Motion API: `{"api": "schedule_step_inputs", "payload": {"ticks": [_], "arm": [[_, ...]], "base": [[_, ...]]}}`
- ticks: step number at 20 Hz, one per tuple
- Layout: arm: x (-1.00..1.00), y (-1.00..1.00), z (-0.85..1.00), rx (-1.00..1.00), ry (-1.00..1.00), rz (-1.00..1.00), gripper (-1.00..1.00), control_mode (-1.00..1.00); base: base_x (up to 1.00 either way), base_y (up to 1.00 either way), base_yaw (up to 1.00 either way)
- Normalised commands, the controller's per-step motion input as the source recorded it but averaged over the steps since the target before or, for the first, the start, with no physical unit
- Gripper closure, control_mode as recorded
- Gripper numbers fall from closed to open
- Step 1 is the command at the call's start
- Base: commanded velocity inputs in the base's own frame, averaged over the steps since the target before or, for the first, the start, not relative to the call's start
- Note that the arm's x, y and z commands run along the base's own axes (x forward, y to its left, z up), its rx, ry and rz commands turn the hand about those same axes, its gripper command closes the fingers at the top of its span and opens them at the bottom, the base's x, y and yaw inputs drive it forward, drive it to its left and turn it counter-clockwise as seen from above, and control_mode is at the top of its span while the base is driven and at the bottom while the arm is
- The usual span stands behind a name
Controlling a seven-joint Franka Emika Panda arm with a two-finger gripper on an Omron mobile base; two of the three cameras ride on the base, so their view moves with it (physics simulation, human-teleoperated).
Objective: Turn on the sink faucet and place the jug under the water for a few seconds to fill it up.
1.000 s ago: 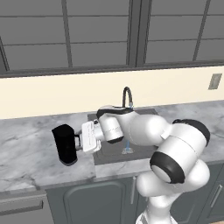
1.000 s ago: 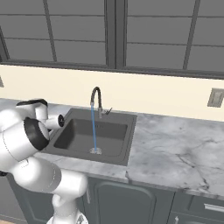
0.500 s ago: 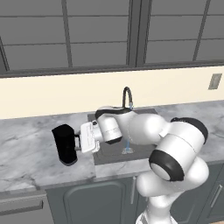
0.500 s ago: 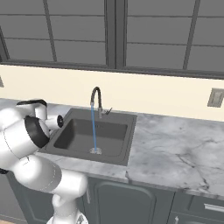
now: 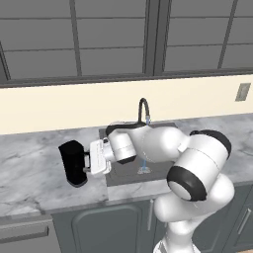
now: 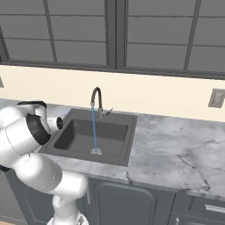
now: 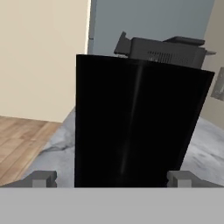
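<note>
The jug [image 5: 73,163] is seen standing upright on the grey marble counter [image 5: 29,170], just beside the left edge of the sink [image 6: 92,134] and near the counter's front edge. Its inside cannot be seen from any view, so its contents cannot be told. The gripper [image 7: 112,178] is held level at the jug's side with the jaws spread wide, one fingertip [image 7: 41,178] to each side of the black body; contact with the jug cannot be told. The sink faucet [image 6: 96,101] is set at the back edge of the sink, and the water [image 6: 94,129] is seen running from its nozzle straight down onto the drain at the basin floor. A black coffee machine [image 7: 162,50] is seen behind the jug.
</note>
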Motion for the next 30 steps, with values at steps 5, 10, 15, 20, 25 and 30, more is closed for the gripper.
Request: {"api": "schedule_step_inputs", "payload": {"ticks": [5,10,15,20,25,30], "arm": [[0.0,0.09,-0.04,0.0,0.0,0.0,-1.0,-1.0],[0.0,0.08,0.0,0.0,0.0,0.0,-1.0,-1.0],[0.0,0.03,0.0,0.0,0.0,0.0,-1.0,-1.0],[0.0,0.0,0.0,0.0,0.0,0.0,1.0,-1.0],[0.0,0.0,0.0,0.0,0.0,0.0,1.0,-1.0],[0.0,0.0,0.0,0.0,0.0,0.0,1.0,-1.0]], "base": [[0.0,0.0,0.0],[0.0,0.0,0.0],[0.0,0.0,0.0],[0.0,0.0,0.0],[0.0,0.0,0.0],[0.0,0.0,0.0]]}}
